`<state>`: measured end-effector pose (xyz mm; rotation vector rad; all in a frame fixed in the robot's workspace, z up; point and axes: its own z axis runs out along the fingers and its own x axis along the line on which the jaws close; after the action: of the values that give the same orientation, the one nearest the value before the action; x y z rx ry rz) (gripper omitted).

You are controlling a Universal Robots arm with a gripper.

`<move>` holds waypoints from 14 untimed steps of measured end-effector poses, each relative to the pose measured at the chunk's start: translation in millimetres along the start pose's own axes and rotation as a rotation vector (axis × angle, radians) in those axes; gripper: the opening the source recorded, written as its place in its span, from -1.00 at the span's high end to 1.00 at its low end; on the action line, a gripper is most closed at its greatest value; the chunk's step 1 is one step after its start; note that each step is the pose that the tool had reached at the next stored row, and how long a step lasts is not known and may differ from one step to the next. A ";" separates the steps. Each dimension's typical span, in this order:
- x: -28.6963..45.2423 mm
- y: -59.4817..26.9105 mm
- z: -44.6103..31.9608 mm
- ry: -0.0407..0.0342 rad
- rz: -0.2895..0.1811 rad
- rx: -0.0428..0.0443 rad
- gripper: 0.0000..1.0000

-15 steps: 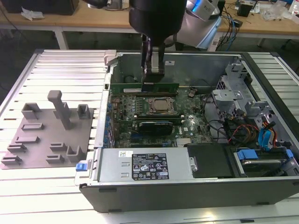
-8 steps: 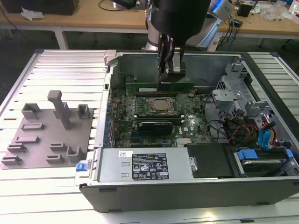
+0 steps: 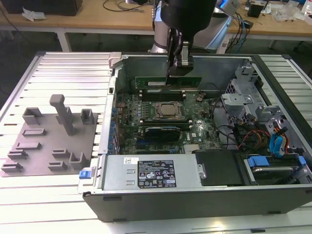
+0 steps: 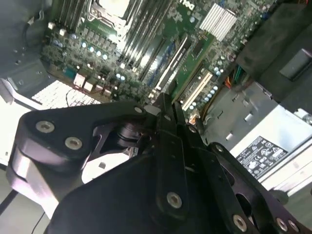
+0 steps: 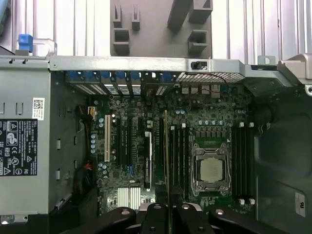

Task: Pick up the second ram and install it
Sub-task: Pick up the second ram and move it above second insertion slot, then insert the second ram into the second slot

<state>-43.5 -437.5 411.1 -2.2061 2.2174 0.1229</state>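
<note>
Open case, plenty room up top; we see gripper clenched on second ram, edge-down over motherboard.

Reaches straight down with the arm, wrist vertical. Pinches the second ram along its top edge in the hand, fingers drawn close together.

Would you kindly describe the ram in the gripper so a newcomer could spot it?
Find the open computer case, then the motherboard inside it. Above it the gripper clamps the ram: a long, narrow green stick, far smaller than the motherboard beneath.
</note>
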 end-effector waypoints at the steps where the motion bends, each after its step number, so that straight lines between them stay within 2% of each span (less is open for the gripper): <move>1: 0.0 0.0 -0.1 0.0001 0.000 -0.0001 0.78; 12: -0.1 -0.3 0.0 0.0000 0.000 0.0000 0.78; 14: 0.1 -0.4 2.3 0.0000 0.000 0.0000 0.78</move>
<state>-43.1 -437.4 408.7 -2.2063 2.2173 0.1229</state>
